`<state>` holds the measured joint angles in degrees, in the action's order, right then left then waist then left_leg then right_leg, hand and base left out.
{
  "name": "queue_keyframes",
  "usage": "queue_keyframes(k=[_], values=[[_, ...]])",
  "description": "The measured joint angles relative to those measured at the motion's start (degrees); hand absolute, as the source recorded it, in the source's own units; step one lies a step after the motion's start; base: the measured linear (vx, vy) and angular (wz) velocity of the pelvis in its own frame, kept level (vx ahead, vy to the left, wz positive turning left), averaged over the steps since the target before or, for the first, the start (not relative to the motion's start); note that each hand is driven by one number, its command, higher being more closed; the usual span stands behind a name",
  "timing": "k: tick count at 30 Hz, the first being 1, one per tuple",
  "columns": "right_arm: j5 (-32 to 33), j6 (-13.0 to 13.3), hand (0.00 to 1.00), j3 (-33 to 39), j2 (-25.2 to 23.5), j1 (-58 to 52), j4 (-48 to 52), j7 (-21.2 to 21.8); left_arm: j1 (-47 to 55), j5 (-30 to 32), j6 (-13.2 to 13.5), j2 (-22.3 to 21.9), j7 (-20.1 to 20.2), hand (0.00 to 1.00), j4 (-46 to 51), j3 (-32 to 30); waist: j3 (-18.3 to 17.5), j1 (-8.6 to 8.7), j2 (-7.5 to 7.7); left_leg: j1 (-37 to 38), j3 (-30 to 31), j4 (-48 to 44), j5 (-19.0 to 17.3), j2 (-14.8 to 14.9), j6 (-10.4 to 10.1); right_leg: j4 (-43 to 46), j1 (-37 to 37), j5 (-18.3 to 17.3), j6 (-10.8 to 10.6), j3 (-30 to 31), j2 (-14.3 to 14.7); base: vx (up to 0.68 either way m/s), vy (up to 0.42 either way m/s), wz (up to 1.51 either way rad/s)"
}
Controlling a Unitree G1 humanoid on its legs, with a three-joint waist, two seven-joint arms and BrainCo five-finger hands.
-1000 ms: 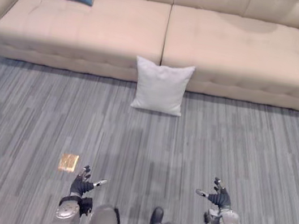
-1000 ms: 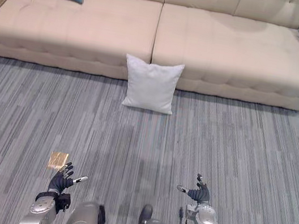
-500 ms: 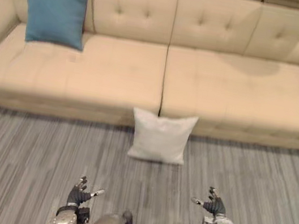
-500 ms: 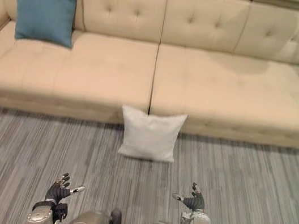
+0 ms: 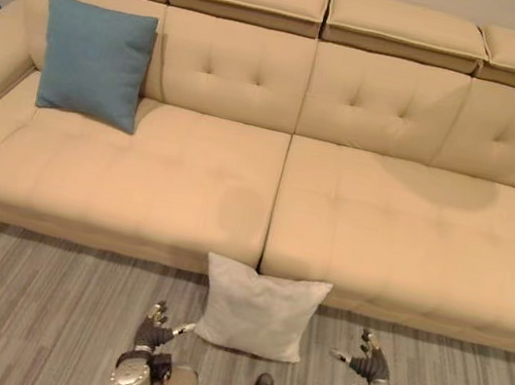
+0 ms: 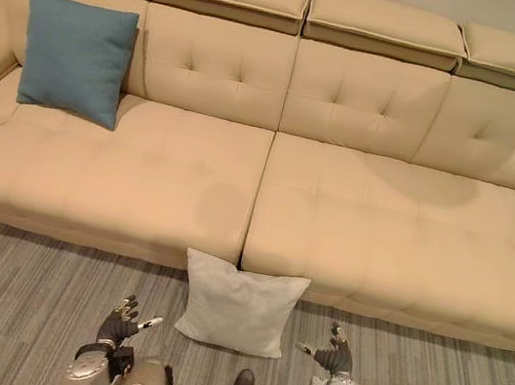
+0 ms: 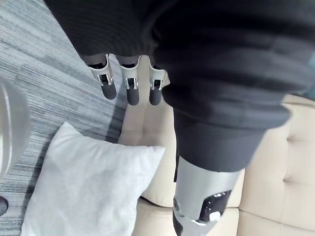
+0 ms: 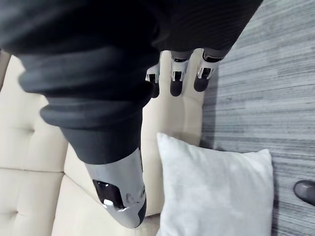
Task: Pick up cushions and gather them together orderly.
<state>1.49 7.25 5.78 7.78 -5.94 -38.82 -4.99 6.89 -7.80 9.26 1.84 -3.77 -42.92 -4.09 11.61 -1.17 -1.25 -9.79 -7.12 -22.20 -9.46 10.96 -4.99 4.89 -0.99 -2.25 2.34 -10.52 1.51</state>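
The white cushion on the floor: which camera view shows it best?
The right eye view: the white cushion shows whole, against the sofa front, between the left hand and right hand. The left eye view shows nearly the same. Both wrist views show it close, cut by the picture's edge.

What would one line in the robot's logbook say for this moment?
white cushion: on floor, against sofa front | blue cushion: on sofa, left end | left hand: open, empty | right hand: open, empty
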Motion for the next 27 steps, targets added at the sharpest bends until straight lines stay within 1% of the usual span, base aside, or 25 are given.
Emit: queue_keyframes(k=[1,2,3,5,6,7,9,11,12,14,15,17,18,19,21,22,24,25,27], values=[[0.18,-0.05,0.00,0.69,-0.35,-0.04,-0.98,-0.03,0.26,0.01,0.01,0.28,0.02,0.00,-0.55,0.13,-0.12,0.20,-0.34,0.36,0.38,2.37,2.11,-0.20,1.17,0.03,-0.28,-0.50,-0.80,0.60,0.08,0.21,0.139,-0.26],[0.18,-0.23,0.00,1.15,-1.06,-0.58,-1.28,-0.01,0.14,0.00,0.01,1.03,0.00,0.00,-1.21,0.10,-0.25,0.22,0.48,2.44,-0.45,4.66,2.30,-1.47,1.21,0.06,-0.64,-0.86,-1.77,1.58,-1.05,0.24,0.143,-0.16],[0.17,-0.22,0.00,1.16,-1.09,-1.54,-1.46,-0.08,0.01,0.01,0.01,1.32,-0.01,0.00,-1.76,0.11,-0.50,0.22,1.07,3.56,-1.12,6.75,2.68,-2.62,1.74,0.36,-0.58,-1.61,-2.88,2.14,-2.51,0.22,0.135,-0.09],[0.17,-0.22,0.00,1.13,-1.05,-1.72,-1.93,-0.30,-0.40,0.02,0.04,1.51,-0.05,0.00,-1.98,0.14,-0.47,0.28,1.23,3.61,-1.64,7.88,2.74,-3.82,1.87,2.01,0.89,-2.73,-3.82,2.70,-3.71,0.10,0.077,-0.05],[0.17,-0.21,0.00,1.02,-1.07,-0.96,-2.74,-0.32,-0.79,0.01,0.04,1.81,-0.08,0.00,-2.00,0.13,-0.10,0.30,1.30,3.16,-2.05,8.07,2.66,-4.27,2.00,3.35,2.25,-3.31,-4.10,2.89,-4.00,0.06,0.080,-0.13],[0.18,-0.20,0.00,0.94,-1.12,0.52,-3.52,-0.39,-1.91,0.00,0.04,2.45,-0.12,0.00,-2.04,0.15,0.98,0.31,1.44,1.92,-2.31,7.30,2.53,-4.70,2.21,5.48,4.25,-4.20,-4.43,3.02,-4.68,0.05,0.074,-0.07],[0.20,-0.18,0.00,0.96,-1.05,3.29,-4.26,-1.29,-4.45,-0.10,0.09,3.74,-0.32,0.00,-1.86,0.14,3.29,0.27,1.51,-1.76,-2.34,4.26,1.99,-4.67,3.03,9.20,8.15,-5.22,-4.65,3.14,-5.14,-0.01,0.055,-0.02],[0.61,0.11,0.00,0.95,-0.97,7.99,-4.25,-2.68,-7.78,-0.82,0.15,5.41,-1.45,0.00,-0.49,0.13,6.50,0.07,1.55,-7.40,-2.67,-1.72,0.62,-3.59,4.14,14.91,13.78,-6.58,-4.40,3.89,-5.41,-0.10,0.082,-0.10],[0.75,0.25,0.00,0.92,-0.81,9.80,-4.07,-2.89,-8.97,-1.73,0.25,5.92,-1.82,0.00,0.38,0.04,7.39,-0.18,1.58,-10.07,-2.90,-4.34,-0.51,-3.04,4.28,17.80,16.75,-7.58,-4.43,4.35,-5.44,-0.15,0.083,-0.16],[0.85,0.46,0.00,0.51,-0.24,12.88,-3.56,-4.22,-12.06,-3.54,1.04,6.48,-2.95,0.00,0.85,-0.16,9.08,-1.23,1.51,-15.39,-3.59,-9.91,-3.24,-1.96,4.72,23.70,22.77,-9.95,-4.45,4.80,-5.52,-0.14,0.049,-0.24],[1.31,0.49,0.00,-0.15,0.09,14.85,-3.58,-5.08,-13.81,-5.45,1.47,6.56,-3.79,0.00,0.92,-0.58,10.34,-1.37,1.52,-18.31,-3.75,-12.76,-4.48,-1.48,4.97,26.97,25.96,-11.03,-4.39,5.30,-5.53,-0.16,0.036,-0.25],[1.78,0.52,0.00,-0.22,0.34,18.60,-3.64,-6.17,-17.21,-8.21,2.15,6.56,-5.14,0.00,0.84,-1.28,11.41,-1.29,1.53,-24.70,-3.69,-17.59,-6.40,-0.88,5.33,32.22,32.92,-12.57,-4.38,5.96,-5.70,-0.22,0.044,-0.17],[3.03,0.52,0.00,-0.37,0.82,22.22,-3.92,-7.38,-20.68,-10.51,2.55,6.41,-5.65,0.00,0.83,-2.09,12.26,-1.14,1.37,-30.41,-3.45,-20.83,-7.34,-0.51,5.42,35.56,38.72,-13.08,-4.54,6.15,-5.86,-0.18,0.029,-0.10],[3.18,0.51,0.00,-0.39,0.92,23.69,-4.22,-7.58,-21.95,-10.89,2.56,6.34,-5.90,0.00,0.82,-2.77,12.72,-1.12,1.40,-32.26,-3.39,-21.89,-7.48,-0.29,5.53,36.55,40.57,-13.20,-4.56,6.22,-5.84,-0.15,0.014,-0.08],[3.78,0.47,0.00,-1.37,2.16,30.17,-5.20,-8.74,-28.44,-13.13,2.68,6.31,-6.87,0.00,0.34,-4.15,14.72,-1.08,1.42,-40.01,-2.51,-26.30,-7.35,0.05,6.08,41.44,48.17,-13.79,-4.26,6.19,-6.02,-0.11,0.000,0.00],[4.08,0.44,0.00,-1.35,2.50,32.15,-5.46,-9.12,-30.60,-13.56,2.74,6.28,-7.05,0.00,0.31,-4.53,15.13,-1.07,1.47,-42.59,-2.28,-27.60,-7.35,0.08,6.13,43.08,50.76,-14.06,-4.15,6.22,-6.25,-0.10,-0.012,0.10],[5.54,0.42,0.00,-1.30,3.92,39.85,-6.13,-10.31,-37.62,-14.43,3.21,6.37,-7.86,0.00,0.33,-5.36,17.78,-1.11,1.49,-49.58,-1.53,-31.52,-7.30,0.23,6.23,47.92,57.90,-14.71,-3.89,6.34,-6.58,-0.10,-0.028,0.06],[5.93,0.44,0.00,-1.27,4.23,42.28,-6.23,-10.72,-39.36,-14.83,3.50,6.40,-7.95,0.00,0.43,-5.49,18.04,-1.11,1.52,-51.87,-1.39,-32.71,-7.30,0.33,6.24,49.21,60.32,-14.98,-3.76,6.41,-6.63,-0.09,-0.052,0.02],[7.50,0.54,0.00,-1.26,5.23,49.52,-7.06,-11.73,-44.11,-15.95,3.70,6.21,-8.80,0.00,0.65,-5.32,18.37,-1.15,1.62,-58.78,-0.84,-36.27,-7.32,0.87,6.29,53.28,67.31,-15.47,-3.68,6.48,-6.60,-0.09,-0.068,-0.02]])
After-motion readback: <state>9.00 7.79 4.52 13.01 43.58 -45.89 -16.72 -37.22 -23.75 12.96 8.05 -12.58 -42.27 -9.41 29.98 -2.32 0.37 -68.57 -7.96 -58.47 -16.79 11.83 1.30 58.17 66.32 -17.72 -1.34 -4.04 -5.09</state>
